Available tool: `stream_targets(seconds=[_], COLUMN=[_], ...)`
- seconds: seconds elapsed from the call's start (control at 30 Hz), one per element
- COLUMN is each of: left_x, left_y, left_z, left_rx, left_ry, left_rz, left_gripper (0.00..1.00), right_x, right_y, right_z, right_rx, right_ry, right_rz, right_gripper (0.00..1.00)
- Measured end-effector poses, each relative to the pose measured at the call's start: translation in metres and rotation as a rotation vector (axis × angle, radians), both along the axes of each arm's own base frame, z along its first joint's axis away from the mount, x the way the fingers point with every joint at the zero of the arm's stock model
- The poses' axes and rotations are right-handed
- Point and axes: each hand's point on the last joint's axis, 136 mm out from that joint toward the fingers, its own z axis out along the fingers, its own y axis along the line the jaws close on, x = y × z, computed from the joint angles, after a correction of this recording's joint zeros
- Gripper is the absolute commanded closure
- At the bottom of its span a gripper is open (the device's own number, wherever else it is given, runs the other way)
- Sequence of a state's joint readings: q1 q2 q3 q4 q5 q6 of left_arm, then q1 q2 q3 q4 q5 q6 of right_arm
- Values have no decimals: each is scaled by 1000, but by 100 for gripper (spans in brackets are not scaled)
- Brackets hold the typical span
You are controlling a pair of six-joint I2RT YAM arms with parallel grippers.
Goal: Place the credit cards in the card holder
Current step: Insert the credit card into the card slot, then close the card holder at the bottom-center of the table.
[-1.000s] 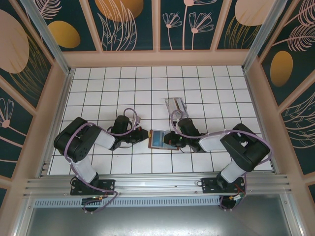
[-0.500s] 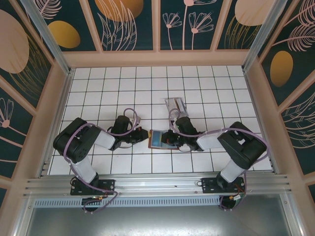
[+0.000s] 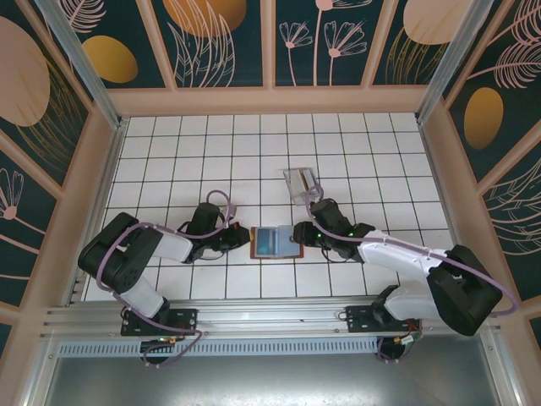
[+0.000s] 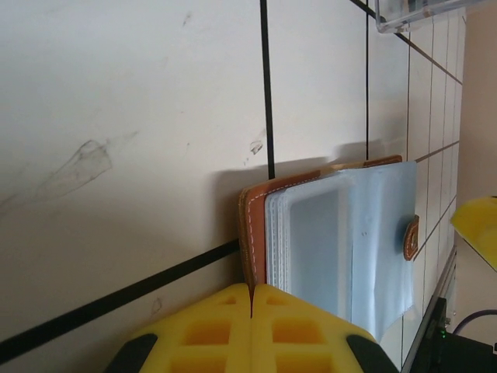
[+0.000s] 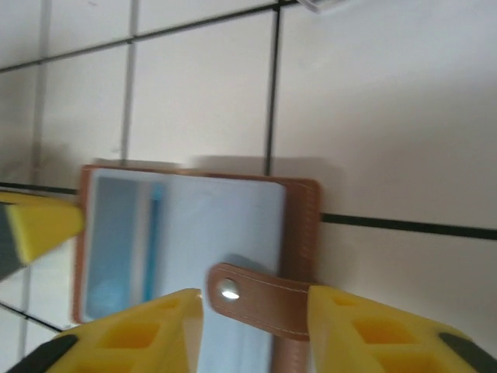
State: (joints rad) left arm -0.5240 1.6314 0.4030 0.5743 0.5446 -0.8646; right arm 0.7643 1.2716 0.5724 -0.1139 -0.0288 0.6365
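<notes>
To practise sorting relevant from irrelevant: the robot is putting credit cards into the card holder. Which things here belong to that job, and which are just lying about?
Belongs to the job: card holder; bluish card in its sleeve; left gripper; right gripper; clear plastic case.
Lying about: nothing.

- Top view: bright, even light on the white table; sharp, with faint soft shadows beneath my arms.
- Left wrist: the card holder throws a soft shadow toward the frame's top; my left pads at the bottom edge are blurred.
- Right wrist: whole frame slightly smeared; right pads out of focus.
</notes>
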Motion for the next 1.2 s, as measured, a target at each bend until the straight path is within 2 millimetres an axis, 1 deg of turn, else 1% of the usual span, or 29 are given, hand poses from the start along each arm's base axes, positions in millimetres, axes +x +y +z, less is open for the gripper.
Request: stream_targets(seconds=[0.07, 0.2, 0.27, 0.33, 0.43, 0.53, 0.7, 0.87, 1.0, 1.07, 1.2], left_x=[0, -1, -1, -1, -2, -2, -2, -1, -1, -1, -3], left_y=[1, 1, 1, 1, 2, 2, 2, 1, 1, 1, 2], left_z=[0, 0, 0, 0, 0, 0, 0, -1, -1, -1, 2], left_rx=[4, 5, 5, 5, 5, 6, 7, 10, 15, 17, 22], left_ry=[2, 3, 4, 4, 4, 5, 7, 12, 21, 23, 26], left_rz=[3, 4, 3, 4, 4, 4, 3, 3, 3, 3, 0], left_gripper=[100, 100, 100, 100, 100, 100, 100, 100, 100, 100, 100], right_x=[-4, -6, -3, 0, 4, 4, 4, 1, 0, 0, -3], right_y=[3, 19, 27, 31, 26, 12, -1, -8, -13, -15, -16], right_z=[-6, -15, -17, -20, -25, -28, -27, -18, -9, -8, -16], right_rx=[-67, -197, -253, -312, -389, -453, -490, -462, -428, -396, -262], right_ry=[7, 6, -8, -19, -27, -29, -38, -52, -65, -63, -24], right_rz=[27, 77, 87, 86, 64, 32, -8, -29, -43, -49, -42], right_gripper=[52, 47, 46, 47, 49, 53, 64, 83, 95, 99, 100])
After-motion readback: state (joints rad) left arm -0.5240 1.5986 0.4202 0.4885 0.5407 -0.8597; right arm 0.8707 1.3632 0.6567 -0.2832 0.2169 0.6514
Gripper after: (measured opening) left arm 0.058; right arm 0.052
